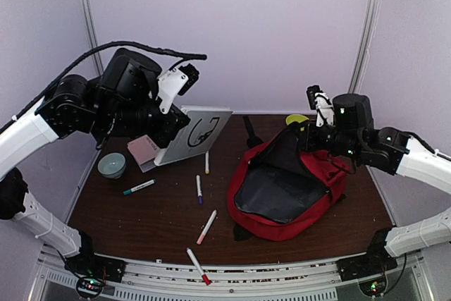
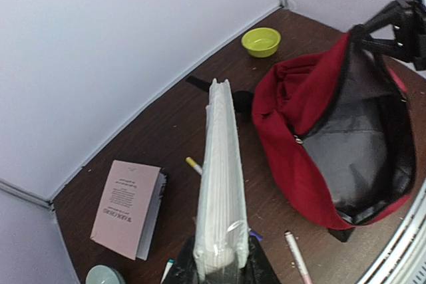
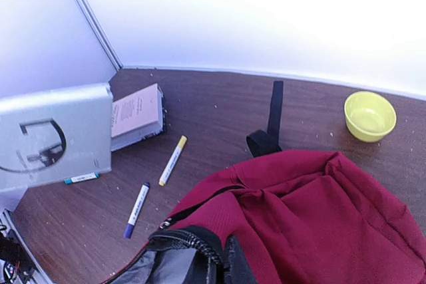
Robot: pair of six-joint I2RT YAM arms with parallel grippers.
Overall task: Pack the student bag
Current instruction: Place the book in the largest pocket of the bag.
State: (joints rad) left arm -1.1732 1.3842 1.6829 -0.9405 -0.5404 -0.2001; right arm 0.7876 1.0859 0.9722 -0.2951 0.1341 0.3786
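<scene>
The student bag point(image 1: 289, 192) is a red backpack with grey lining, lying open at the right of the table. My right gripper point(image 1: 314, 140) is shut on its black zipper rim point(image 3: 200, 247) and holds the top edge up, so the mouth gapes towards the left. My left gripper point(image 1: 171, 144) is shut on a white book point(image 1: 199, 134) with a black drawing on the cover. It holds the book in the air left of the bag. In the left wrist view the book point(image 2: 219, 184) is edge-on between the fingers point(image 2: 261, 265), and the bag point(image 2: 333, 144) lies to the right.
A pink book point(image 1: 144, 150) and a teal round container point(image 1: 111, 165) lie at the left. Several markers lie loose: teal point(image 1: 139, 187), purple point(image 1: 199, 189), yellow point(image 1: 206, 162), pink point(image 1: 206, 226) and red point(image 1: 198, 266). A yellow-green bowl point(image 1: 297, 119) stands at the back wall.
</scene>
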